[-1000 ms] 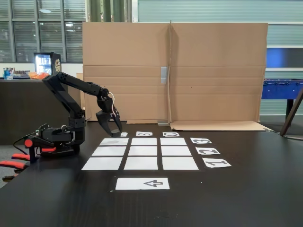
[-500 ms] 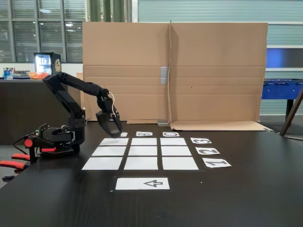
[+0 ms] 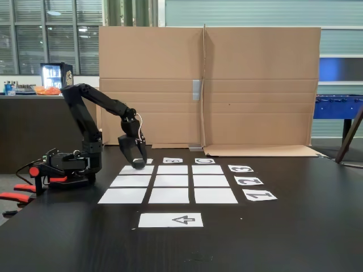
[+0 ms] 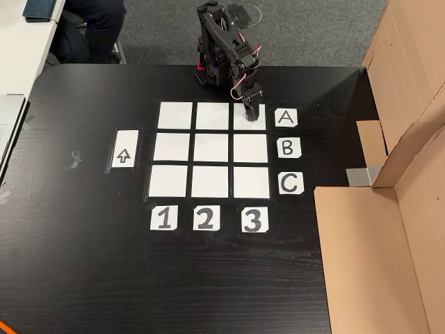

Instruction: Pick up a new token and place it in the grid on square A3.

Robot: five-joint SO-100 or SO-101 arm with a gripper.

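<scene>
In the fixed view my gripper points down at the far left corner cell of the grid. A small dark token shows at its fingertips, just above the paper, and the jaws look shut on it. From the other view, the gripper hangs over the upper edge of square A3, the cell beside label A and in line with label 3. There the token is hidden by the fingers. The other cells of the grid are blank.
A white sheet with an arrow lies in front of the grid. A tall cardboard wall stands behind the table. The arm's base sits at the left. A seated person's legs are beyond the table edge.
The arm has dropped. The gripper has come down only a little, still just over the corner cell's paper.
</scene>
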